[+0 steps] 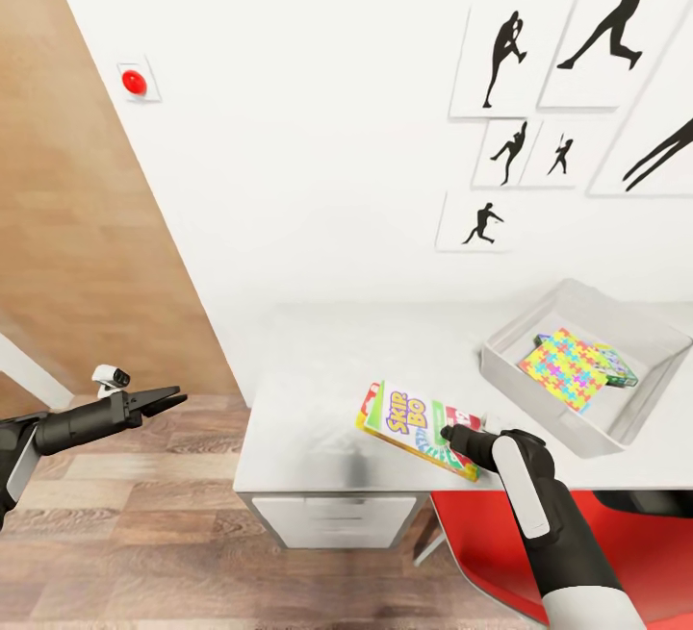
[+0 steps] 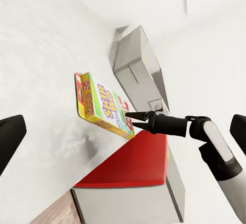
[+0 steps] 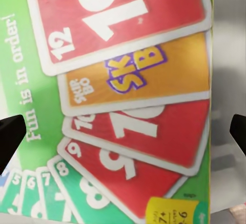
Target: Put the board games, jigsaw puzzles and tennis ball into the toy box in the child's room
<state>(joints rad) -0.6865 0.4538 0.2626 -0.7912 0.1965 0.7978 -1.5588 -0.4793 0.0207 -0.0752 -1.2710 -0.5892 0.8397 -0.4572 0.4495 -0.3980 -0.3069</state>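
Observation:
The SKIP-BO board game lies on the pale grey table near its front edge. My right gripper hovers right at the box's right end, open. In the right wrist view the card print sits close up between the two spread fingertips. The left wrist view shows the same box with the right gripper at its edge. The grey toy box stands at the table's right with a colourful jigsaw puzzle inside. My left gripper hangs open over the floor, left of the table.
A red chair is tucked under the table beside my right arm. White drawers sit below the table's front. The white wall carries black silhouette posters and a red button. Wooden floor lies to the left.

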